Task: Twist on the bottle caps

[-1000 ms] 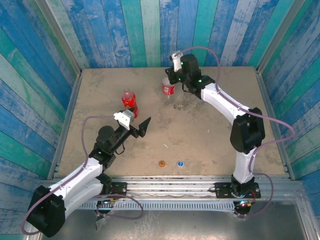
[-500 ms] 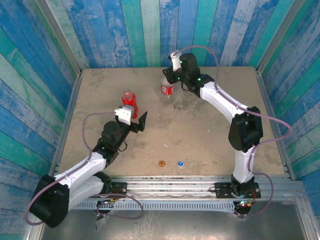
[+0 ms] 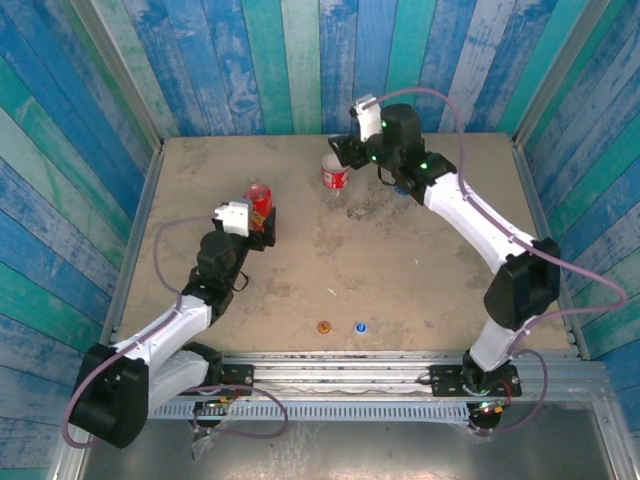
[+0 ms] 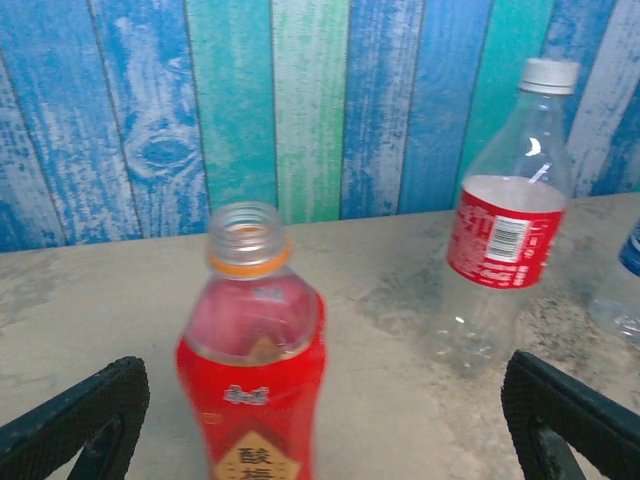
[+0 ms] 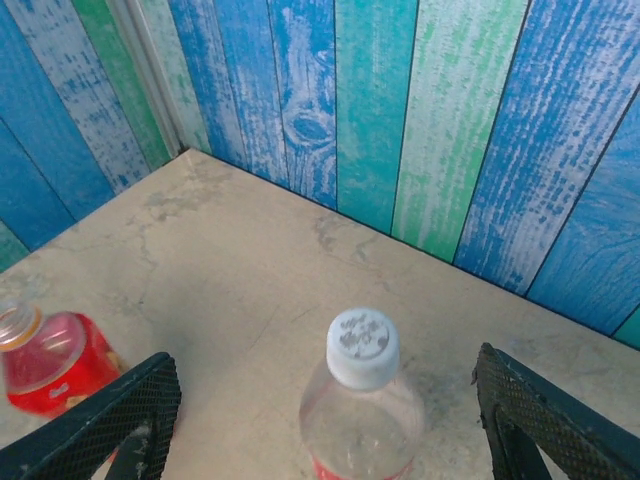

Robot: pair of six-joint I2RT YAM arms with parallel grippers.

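Observation:
The all-red bottle (image 3: 258,199) (image 4: 255,370) stands uncapped, its neck open. My left gripper (image 3: 263,228) (image 4: 322,372) is open right in front of it, a finger low on each side and the bottle left of centre, untouched. The clear bottle with the red label (image 3: 336,174) (image 4: 505,235) stands upright with the white cap (image 5: 362,346) (image 4: 550,73) on its neck. My right gripper (image 3: 345,152) (image 5: 320,375) hovers open above that cap, its fingers wide apart and clear of it. The orange cap (image 3: 322,327) and the blue cap (image 3: 360,326) lie loose near the front edge.
A blue-labelled bottle (image 3: 401,188) (image 4: 630,262) stands partly hidden by the right arm. A small white scrap (image 3: 333,292) lies mid-table. Blue-green plank walls (image 3: 300,60) enclose the sandy table (image 3: 420,270) at the back and sides.
My right gripper has opened and drawn back from the white-capped bottle. The left gripper has moved forward to the red bottle, staying open.

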